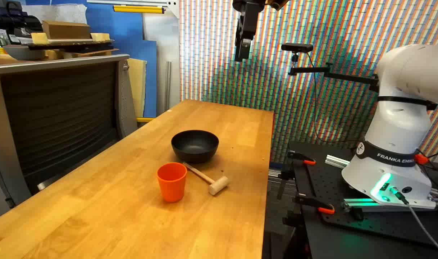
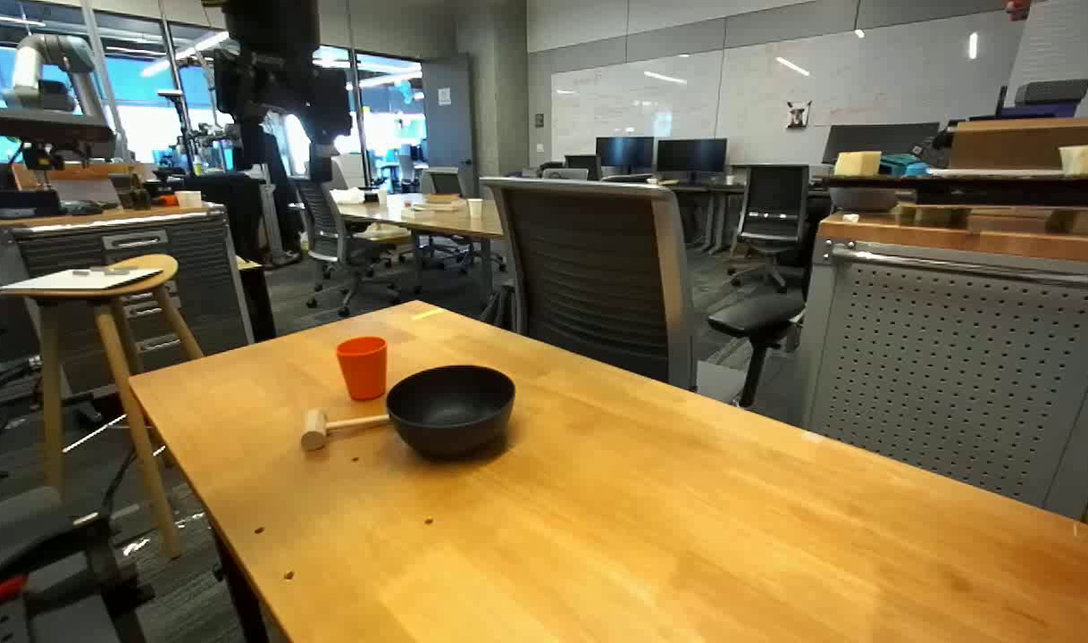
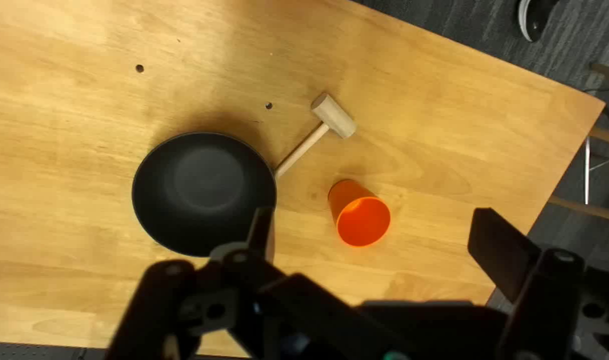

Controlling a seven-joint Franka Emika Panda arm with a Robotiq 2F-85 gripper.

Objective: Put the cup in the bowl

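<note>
End effector (image 3: 373, 217) hangs high over the bench (image 1: 204, 226), spread wide, nothing in its grip. The orange cup (image 1: 172, 182) stands upright on the wood, mouth up, near the bowl (image 1: 195, 146) but apart from it. No grasp made yet, so I'd call this the approach, task barely begun.

Main worry: the descent. Wrist view puts one finger (image 3: 261, 230) across the bowl's edge; if it drops along that line, it may land on the rim and shove the bowl. Probably needs centring on the cup first. Come down off-centre and a fingertip could catch the cup's lip and tip it; looks like light plastic, so a small knock may be enough.

Other hazard, the wooden mallet (image 3: 333, 116): lies near both, handle end right at the bowl, touching or not I can't tell from here. A stray finger or a nudged bowl could drag it.

Later: tapered wall, so the hold may seat badly and let the cup swing. Carried too low, its base would likely clip the bowl rim. Released off-centre, it could end up leaning on the sloping inside.
</note>
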